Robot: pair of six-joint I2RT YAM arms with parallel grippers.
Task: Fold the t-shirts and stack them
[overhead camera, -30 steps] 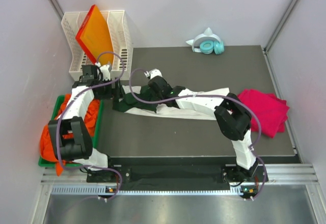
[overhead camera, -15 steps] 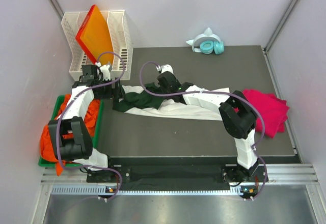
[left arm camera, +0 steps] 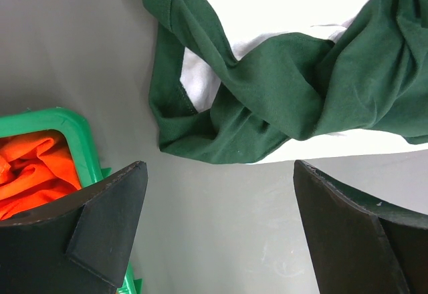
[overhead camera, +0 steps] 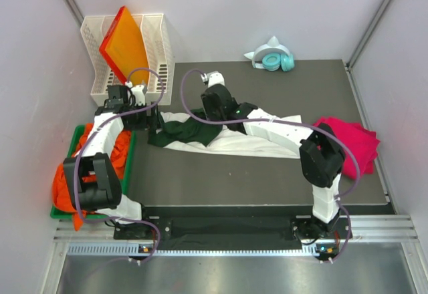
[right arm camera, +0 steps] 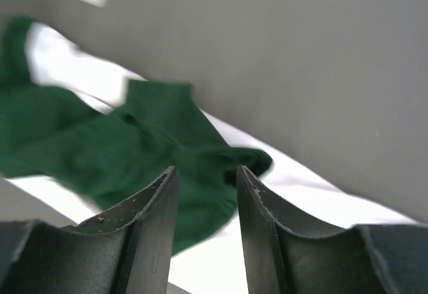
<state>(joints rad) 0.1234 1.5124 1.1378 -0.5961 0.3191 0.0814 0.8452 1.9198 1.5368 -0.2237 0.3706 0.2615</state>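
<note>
T-shirts are being shown on a dark grey mat, viewed from above, with two robot arms reaching over it from the near edge. One green and white t-shirt is being left in a crumpled, twisted strip across the middle of the mat. Its green part is bunched at the left end and its white part is trailing to the right.

The left gripper is being held just above the left end of this shirt. Its jaws are being kept wide apart, and nothing is being gripped between them. The right gripper is being held over the far edge of the same shirt, near its green part. Its fingers are being kept only narrowly parted, with blurred green cloth seen beneath the gap and nothing being pinched.

A pink t-shirt, roughly folded, is being rested at the right edge of the mat, well apart from the green one. Off the mat's left side, orange cloth is being held in a green bin. At the far left, an orange panel is being propped in a white rack. Pale teal cat-ear headphones are being kept at the far edge.
</note>
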